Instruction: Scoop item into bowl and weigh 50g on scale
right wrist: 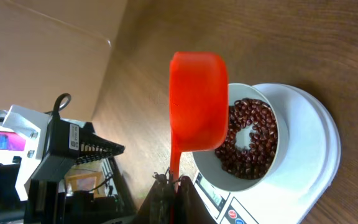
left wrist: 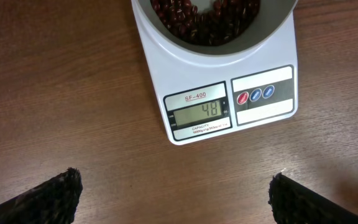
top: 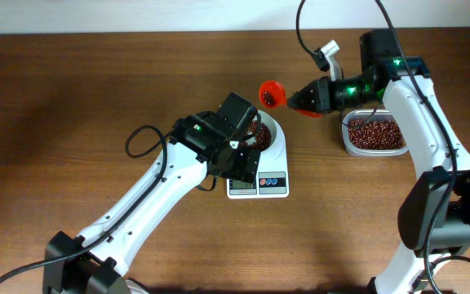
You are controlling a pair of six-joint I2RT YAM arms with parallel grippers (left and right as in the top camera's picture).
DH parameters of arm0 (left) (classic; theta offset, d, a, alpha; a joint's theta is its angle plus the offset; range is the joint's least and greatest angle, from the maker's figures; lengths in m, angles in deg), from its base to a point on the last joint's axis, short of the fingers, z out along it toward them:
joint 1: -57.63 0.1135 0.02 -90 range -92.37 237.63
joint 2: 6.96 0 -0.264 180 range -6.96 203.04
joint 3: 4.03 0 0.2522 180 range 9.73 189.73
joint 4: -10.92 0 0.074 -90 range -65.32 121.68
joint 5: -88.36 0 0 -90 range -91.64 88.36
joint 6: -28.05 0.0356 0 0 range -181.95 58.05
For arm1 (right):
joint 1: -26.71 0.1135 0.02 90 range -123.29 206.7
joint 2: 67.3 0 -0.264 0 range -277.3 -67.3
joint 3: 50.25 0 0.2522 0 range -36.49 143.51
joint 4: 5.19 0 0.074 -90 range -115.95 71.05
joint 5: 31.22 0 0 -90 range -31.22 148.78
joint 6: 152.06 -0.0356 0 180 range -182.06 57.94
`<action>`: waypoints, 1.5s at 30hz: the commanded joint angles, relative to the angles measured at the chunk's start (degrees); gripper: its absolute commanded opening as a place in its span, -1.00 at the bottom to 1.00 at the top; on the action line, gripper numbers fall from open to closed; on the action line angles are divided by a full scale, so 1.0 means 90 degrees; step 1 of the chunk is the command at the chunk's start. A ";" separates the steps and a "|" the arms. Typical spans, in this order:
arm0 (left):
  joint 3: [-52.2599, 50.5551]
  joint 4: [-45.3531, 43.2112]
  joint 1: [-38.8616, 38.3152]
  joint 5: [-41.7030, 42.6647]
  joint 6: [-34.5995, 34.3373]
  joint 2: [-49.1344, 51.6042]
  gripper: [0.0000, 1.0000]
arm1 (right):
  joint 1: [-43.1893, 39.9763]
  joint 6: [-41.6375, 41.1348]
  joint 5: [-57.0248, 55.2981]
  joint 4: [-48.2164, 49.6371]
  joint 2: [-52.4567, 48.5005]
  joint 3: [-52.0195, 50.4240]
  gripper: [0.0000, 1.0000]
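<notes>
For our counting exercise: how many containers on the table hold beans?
2: the bowl on the scale at centre, and the tub to its right. The scoop holds some too, but is in the air, not on the table.

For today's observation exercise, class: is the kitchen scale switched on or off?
On. In the left wrist view the display of the scale shows the digits 48, while the bowl of beans sits on it.

Dark reddish-brown beans (right wrist: 244, 112) lie in a ring inside the small white bowl (left wrist: 269, 25). The bowl stands upright on the white scale (left wrist: 157, 59), whose display reads 48.
</notes>
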 commanded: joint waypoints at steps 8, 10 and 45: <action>-0.0019 -0.0012 -0.0027 -0.0090 -0.0085 0.0034 0.98 | 0.1362 0.0146 -0.3895 -0.1290 0.0158 0.1445 -0.92; -0.0019 -0.0012 -0.0027 -0.0090 -0.0085 0.0034 0.98 | 0.1632 0.0287 -0.4243 -0.1382 0.0155 0.1445 -0.92; -0.0019 -0.0012 -0.0027 -0.0090 -0.0085 0.0034 0.98 | -0.1872 0.0231 -0.1350 -0.2314 0.0155 0.1443 -0.92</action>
